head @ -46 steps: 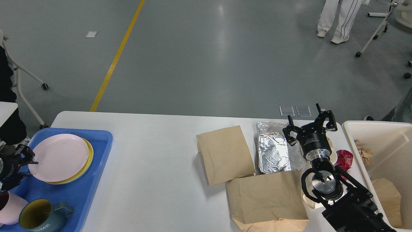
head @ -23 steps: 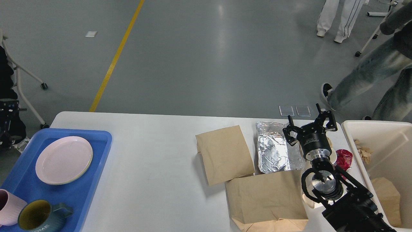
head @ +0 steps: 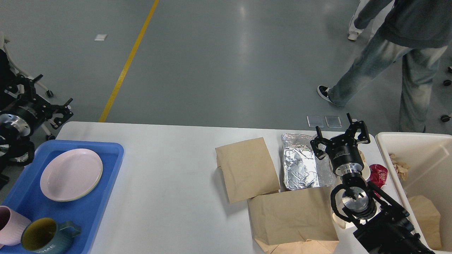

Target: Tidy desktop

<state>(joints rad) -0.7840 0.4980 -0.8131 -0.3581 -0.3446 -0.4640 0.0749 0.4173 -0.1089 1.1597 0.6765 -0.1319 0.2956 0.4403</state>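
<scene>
The white desktop point(head: 169, 176) carries two flat brown paper bags, one point(head: 247, 169) in the middle and a bigger one point(head: 293, 218) nearer me. A crumpled foil tray point(head: 302, 165) lies behind them, with a red wrapper point(head: 379, 174) at the right edge. My right gripper point(head: 339, 133) hovers open over the foil tray's right side, holding nothing. My left gripper point(head: 53, 91) is open and empty, raised beyond the desktop's far left corner.
The blue tray holds a pink plate point(head: 70, 174) stacked on another plate, a pink cup point(head: 10, 225) and a teal mug point(head: 46, 240). A cream bin point(head: 423, 148) with paper scraps stands at the right. A person point(head: 395, 53) walks past behind the table.
My left gripper has let go of the pink plate, which now lies flat on the stack, and has lifted away to the far left. A person has walked in at top right.
</scene>
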